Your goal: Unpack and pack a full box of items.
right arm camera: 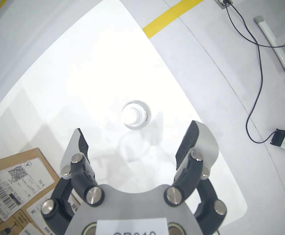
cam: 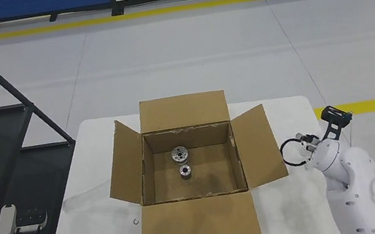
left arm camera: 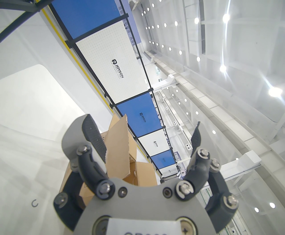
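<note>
A round white part [right arm camera: 136, 117] is seen beside the box [right arm camera: 35, 154], just ahead of the right gripper [right arm camera: 135, 133], which is spread open.

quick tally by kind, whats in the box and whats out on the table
cardboard box: 1
metal round parts inside the box: 2
pale round part on the table: 1
small c-shaped ring on the table: 1
total: 5
</note>
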